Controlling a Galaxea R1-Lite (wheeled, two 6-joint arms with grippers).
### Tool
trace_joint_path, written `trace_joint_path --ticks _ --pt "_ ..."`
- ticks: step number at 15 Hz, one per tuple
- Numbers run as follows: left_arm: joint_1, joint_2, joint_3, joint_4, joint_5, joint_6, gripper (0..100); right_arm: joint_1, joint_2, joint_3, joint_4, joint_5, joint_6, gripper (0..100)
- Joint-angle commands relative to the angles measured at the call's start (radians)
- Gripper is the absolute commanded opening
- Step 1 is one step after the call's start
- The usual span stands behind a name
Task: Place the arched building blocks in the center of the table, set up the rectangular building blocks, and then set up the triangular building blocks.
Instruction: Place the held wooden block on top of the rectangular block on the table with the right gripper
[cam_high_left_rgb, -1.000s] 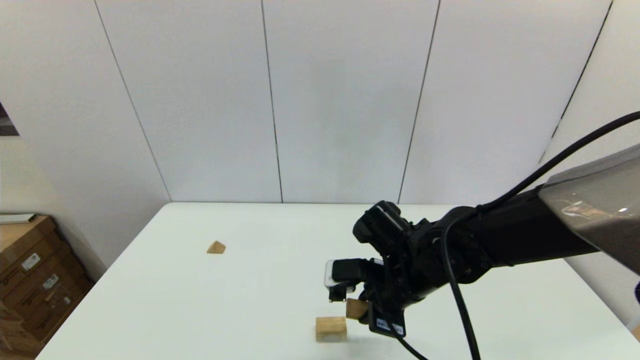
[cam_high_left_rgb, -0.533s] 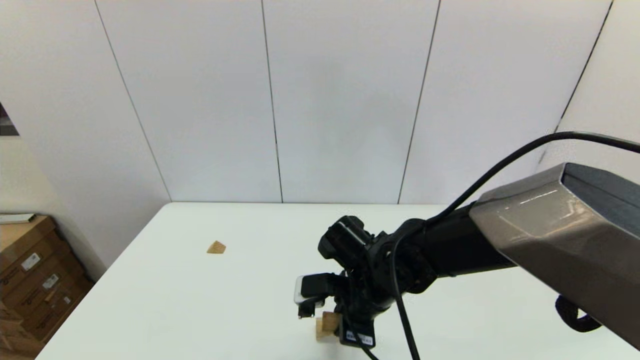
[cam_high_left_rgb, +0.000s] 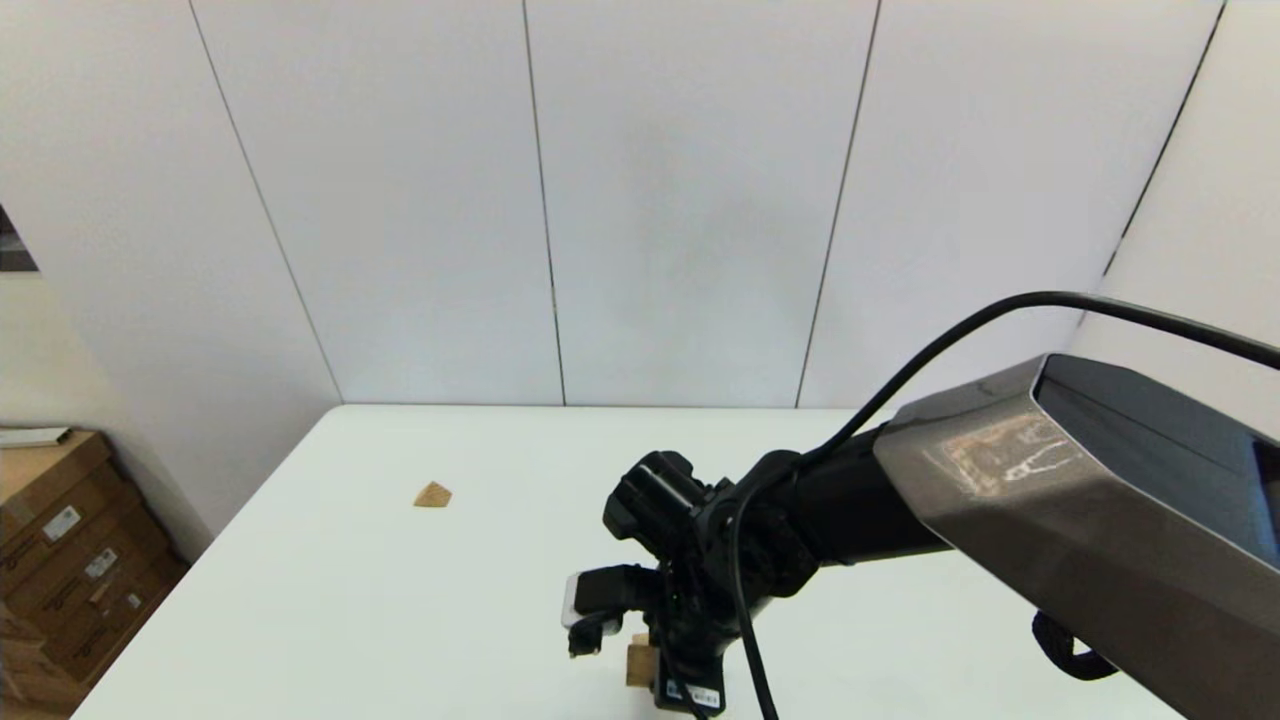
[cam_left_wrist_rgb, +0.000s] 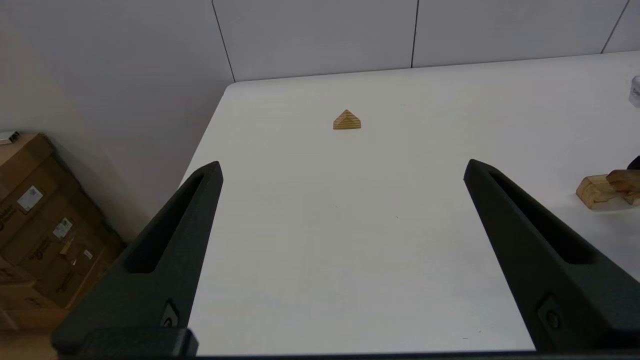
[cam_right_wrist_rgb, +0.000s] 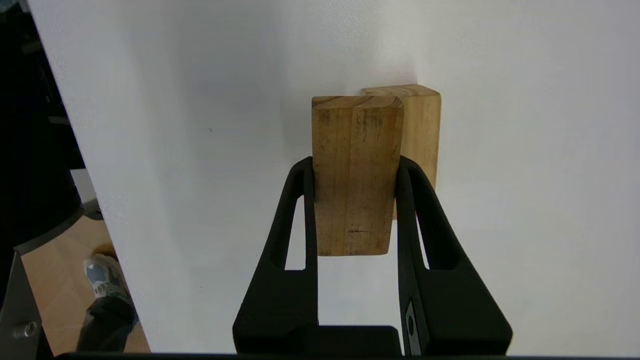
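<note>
1. Right now the right gripper (cam_right_wrist_rgb: 356, 210) is clamped on the flat slab (cam_right_wrist_rgb: 354, 170), its two fingers (cam_right_wrist_rgb: 300, 220) pressing the slab's long narrow edges near mid-length, so that one end sticks out past the fingertips.
2. Just behind that slab, partly hidden by it, sits the thick pale block (cam_right_wrist_rgb: 419, 125); whether the two touch cannot be told.
3. Judging by the look, the slab is stiff, light wood with smooth faces. It should not bend or crush, though it could pivot in the pinch, so the mid-length hold on the edges seems sound.
4. Beneath the gripper lies the white table (cam_right_wrist_rgb: 525, 200), flat and hard, close to its near edge.
5. Far from the right gripper, across the table, rests the small wedge (cam_high_left_rgb: 432, 494), well apart from the other blocks.
6. The left gripper (cam_left_wrist_rgb: 342, 170) hangs spread wide with nothing between its fingers, the wedge well ahead of it.
7. Beyond the table stand pale wall panels (cam_high_left_rgb: 680, 200), and cardboard boxes (cam_high_left_rgb: 70, 560) sit on the floor off its far left side.
</note>
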Motion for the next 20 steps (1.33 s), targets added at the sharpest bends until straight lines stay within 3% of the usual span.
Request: trace_joint_path --ticks 1,3,7,20 --pt "0.001 0.002 0.001 0.0 0.001 -0.003 100 -0.007 0.033 -0.022 0.004 -0.001 0.004 0" --pt "0.0 0.002 0.001 0.0 0.001 -0.006 100 -0.01 0.042 -0.045 0.024 -0.001 0.007 0" --pt "0.0 0.002 0.0 0.0 0.001 -0.004 100 -0.014 0.057 -0.156 0.15 -0.003 0.011 0" --pt "0.0 0.002 0.0 0.0 0.002 -0.004 100 -0.028 0.105 -0.183 0.153 -0.021 0.001 0"
